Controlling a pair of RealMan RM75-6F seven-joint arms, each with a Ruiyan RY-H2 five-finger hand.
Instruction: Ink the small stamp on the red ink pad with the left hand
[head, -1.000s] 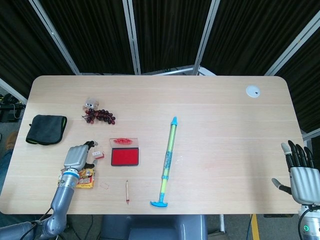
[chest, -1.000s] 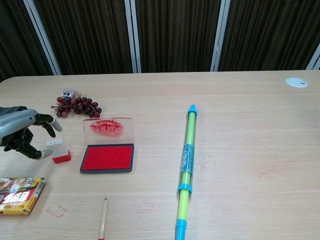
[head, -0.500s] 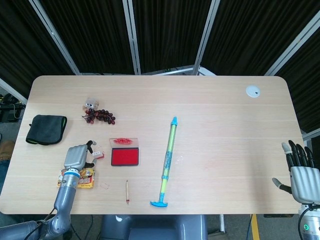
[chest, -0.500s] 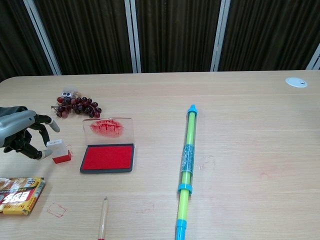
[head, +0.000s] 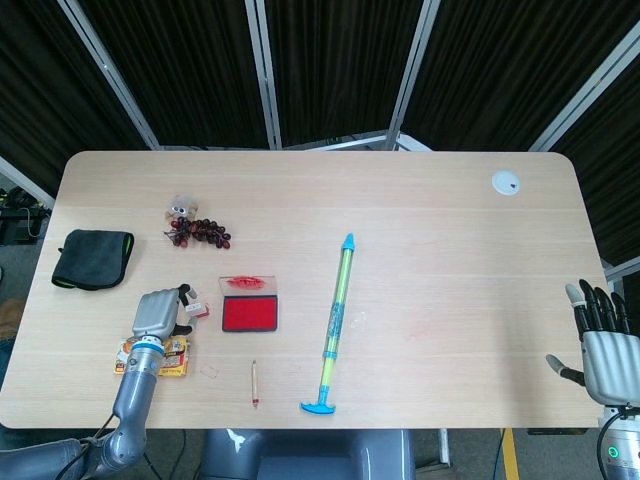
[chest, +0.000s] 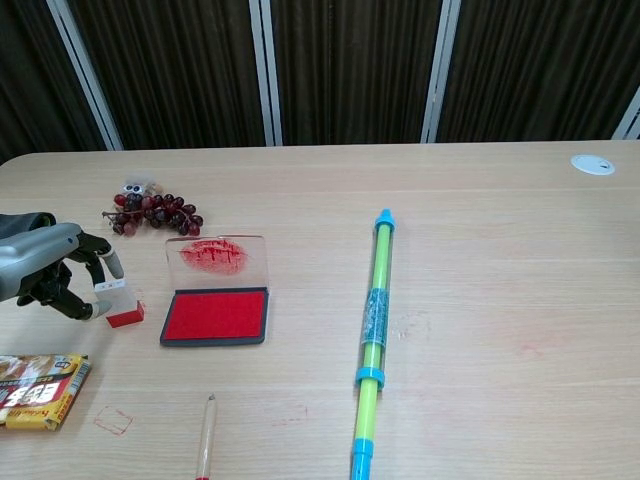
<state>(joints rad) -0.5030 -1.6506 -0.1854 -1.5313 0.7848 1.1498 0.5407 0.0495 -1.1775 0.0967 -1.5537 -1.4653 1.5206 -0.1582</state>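
Observation:
The small stamp, white with a red base, stands on the table just left of the open red ink pad; the head view shows the stamp and the pad too. My left hand curls over the stamp from the left, with a fingertip just above its top and the thumb low at its left side. Nothing is lifted. My right hand hangs over the table's front right corner with its fingers spread and nothing in it.
The pad's clear lid lies hinged back behind it. Grapes sit behind the stamp, and a snack packet lies near the front edge. Further right are a pencil and a long green-blue tube. A black cloth lies far left.
My left hand's fingers have curled down and in around the stamp. The stamp, pad and right hand have not moved.

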